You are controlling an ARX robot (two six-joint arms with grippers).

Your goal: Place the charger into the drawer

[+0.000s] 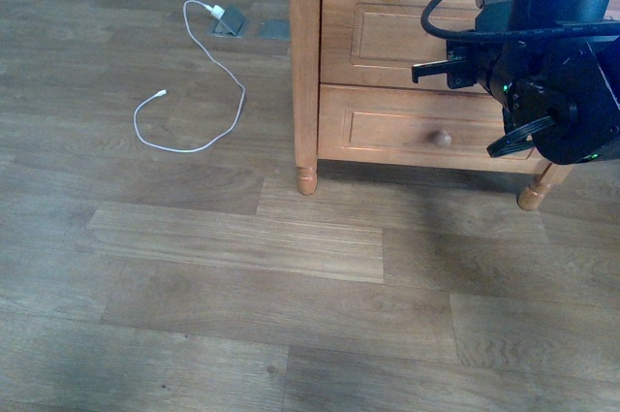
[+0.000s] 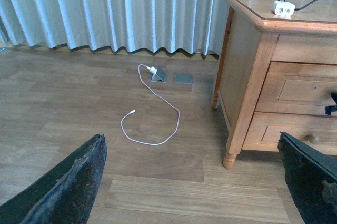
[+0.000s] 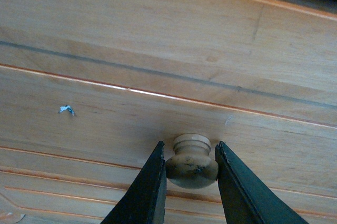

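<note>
The charger (image 2: 284,7), a small white block with a black looped cable, lies on top of the nightstand in the left wrist view. The drawer (image 1: 373,34) is the upper one of two, and its front looks flush and closed. My right gripper (image 3: 189,153) is shut on the drawer's round pale knob (image 3: 192,163), one finger on each side of it. In the front view my right arm (image 1: 552,63) hides the knob. My left gripper (image 2: 189,182) hangs open over bare floor to the left of the nightstand, with nothing between its fingers (image 2: 68,182).
A long white cable (image 1: 194,82) curls on the wood floor, plugged in at a floor socket plate (image 1: 230,24). The lower drawer (image 1: 387,126) has its own knob (image 1: 442,139). The nightstand's front leg (image 1: 307,179) stands on the floor, and a curtain (image 2: 105,8) hangs behind.
</note>
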